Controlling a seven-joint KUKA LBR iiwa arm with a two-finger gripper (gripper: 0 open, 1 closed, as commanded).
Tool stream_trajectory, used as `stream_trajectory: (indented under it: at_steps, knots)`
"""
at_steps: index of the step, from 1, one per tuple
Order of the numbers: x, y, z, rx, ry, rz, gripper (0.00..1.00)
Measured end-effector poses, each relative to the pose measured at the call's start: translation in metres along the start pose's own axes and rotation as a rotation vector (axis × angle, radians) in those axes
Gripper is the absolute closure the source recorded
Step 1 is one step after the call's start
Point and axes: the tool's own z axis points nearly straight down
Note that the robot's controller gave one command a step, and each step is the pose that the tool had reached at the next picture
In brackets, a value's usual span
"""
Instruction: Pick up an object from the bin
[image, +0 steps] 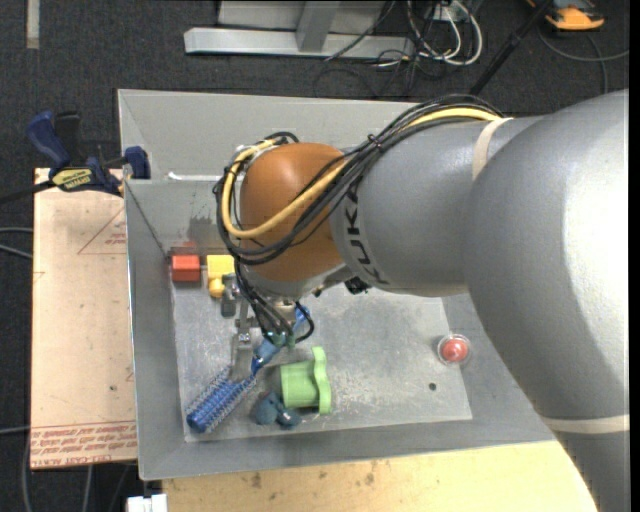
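My gripper (252, 335) hangs under the arm's wrist at the bin's left centre, low over the floor. Just below it lies a blue bristled brush (221, 398), slanting down to the left, and the brush's upper end reaches up to the gripper's tip. To the right of that, a green plastic piece (304, 383) rests on the floor close beside the gripper. A small blue-grey thing (271, 411) lies against the green piece's lower left side.
An orange block (185, 268) and a yellow block (219, 273) sit side by side near the left wall, above the gripper. A small red ball (454, 349) lies alone at the right. The arm covers the bin's upper right.
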Motion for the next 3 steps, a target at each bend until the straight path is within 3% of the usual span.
stream_trajectory:
  at_steps: [1, 2, 3]
  knots:
    - [0.045, -0.053, 0.07, 0.002, 0.0, -0.112, 0.0]
    - [0.043, -0.051, 0.067, -0.001, -0.006, -0.114, 1.0]
    - [0.023, -0.03, -0.069, -0.004, -0.015, -0.053, 1.0]
